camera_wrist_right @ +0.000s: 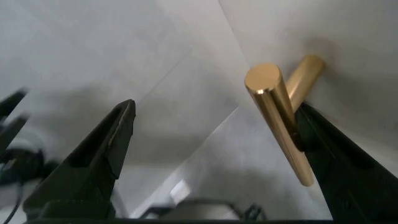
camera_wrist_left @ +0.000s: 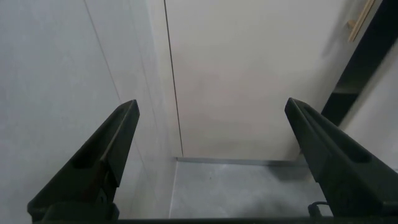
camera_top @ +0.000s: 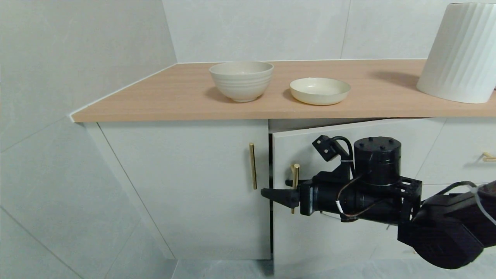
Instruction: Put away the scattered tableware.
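Right claw (camera_top: 285,188) sits level with the brass bar handle (camera_wrist_right: 280,118) of the right-hand cabinet door (camera_top: 348,133), its jaws spread wide with the bar between them. The bar lies close against one finger and nothing is clamped. The door stands slightly ajar, its free edge swung out from the closed left door (camera_top: 186,186).

Left claw (camera_wrist_left: 211,106) hangs low in front of the left door, wide open and empty.

The step in hand looks to be opening the cabinet. Done well, that means closing squarely across the bar near its middle, then pulling along the door's arc rather than straight back, so the fingers don't slide off the smooth metal.

The bar's long axis runs vertically up the door, and it is held off the face on a short post.

Above, on the wooden tabletop (camera_top: 155,102), the tableware waits. A ribbed cream bowl (camera_top: 241,80) and a shallow cream dish (camera_top: 320,90) stand side by side and apart, both upright with mouths facing up. Both are round, so neither has a long axis. A white ribbed object (camera_top: 461,54) stands at the tabletop's right end.
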Controlling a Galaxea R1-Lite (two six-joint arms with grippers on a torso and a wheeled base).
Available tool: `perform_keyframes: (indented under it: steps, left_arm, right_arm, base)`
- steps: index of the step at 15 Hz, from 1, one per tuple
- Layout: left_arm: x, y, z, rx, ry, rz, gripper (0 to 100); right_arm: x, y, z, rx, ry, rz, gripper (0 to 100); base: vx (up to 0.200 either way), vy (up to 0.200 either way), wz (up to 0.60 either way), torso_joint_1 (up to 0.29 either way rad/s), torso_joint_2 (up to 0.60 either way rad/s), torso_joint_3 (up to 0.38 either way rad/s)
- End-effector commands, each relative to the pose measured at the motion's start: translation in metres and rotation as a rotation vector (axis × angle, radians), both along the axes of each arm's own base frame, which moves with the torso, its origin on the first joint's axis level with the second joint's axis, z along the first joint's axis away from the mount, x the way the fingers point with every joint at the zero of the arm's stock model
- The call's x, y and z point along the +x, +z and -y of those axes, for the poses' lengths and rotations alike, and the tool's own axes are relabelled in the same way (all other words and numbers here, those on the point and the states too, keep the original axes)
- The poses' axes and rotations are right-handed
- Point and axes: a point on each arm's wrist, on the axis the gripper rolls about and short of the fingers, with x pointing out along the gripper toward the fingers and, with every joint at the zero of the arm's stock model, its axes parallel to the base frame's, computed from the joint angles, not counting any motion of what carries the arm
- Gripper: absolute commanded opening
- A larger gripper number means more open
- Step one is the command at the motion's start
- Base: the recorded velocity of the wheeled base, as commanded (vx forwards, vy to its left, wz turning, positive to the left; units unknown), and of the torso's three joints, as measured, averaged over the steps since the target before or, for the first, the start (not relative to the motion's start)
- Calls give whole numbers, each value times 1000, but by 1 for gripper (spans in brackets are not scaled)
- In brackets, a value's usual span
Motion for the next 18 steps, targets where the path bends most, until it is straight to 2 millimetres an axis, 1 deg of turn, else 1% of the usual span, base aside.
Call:
perform_keyframes:
  steps: [1,4,7,8,9,10,12,13,15,17,18]
  left_arm:
    - [0,0,0,0,1,-2,100]
    - [0,0,0,1,1,0,100]
    - [0,1,0,-2,1,7,100]
    - [-3,17,0,-14,-14,105,100]
    - [-7,28,1,-26,-60,152,100]
    - [-13,46,3,-20,-152,178,100]
    - [-9,79,7,-21,-352,65,100]
    - [0,96,9,-33,-432,1,100]
    - [35,122,12,-66,-566,-127,100]
    - [63,136,14,-89,-662,-199,100]
    - [102,148,19,-111,-750,-248,100]
  right_arm:
    - [-20,10,9,18,43,12,100]
    - [-36,5,19,4,82,-15,100]
    - [-40,4,22,0,82,-20,100]
    - [-41,3,22,-1,83,-21,100]
    - [-41,3,22,-1,83,-21,100]
    - [-41,3,22,0,86,-22,100]
    - [-41,3,20,-1,91,-23,100]
    - [-41,3,20,-1,89,-24,100]
    - [-41,3,20,-1,89,-24,100]
    - [-41,3,20,0,89,-23,100]
    - [-41,3,20,1,89,-21,100]
  base:
    - [0,0,0,0,0,0]
    - [0,0,0,0,0,0]
    - [0,0,0,0,0,0]
    - [0,0,0,0,0,0]
    - [0,0,0,0,0,0]
    - [0,0,0,0,0,0]
    - [0,0,0,0,0,0]
    - [0,0,0,0,0,0]
    - [0,0,0,0,0,0]
    - [0,0,0,0,0,0]
    - [0,0,0,0,0,0]
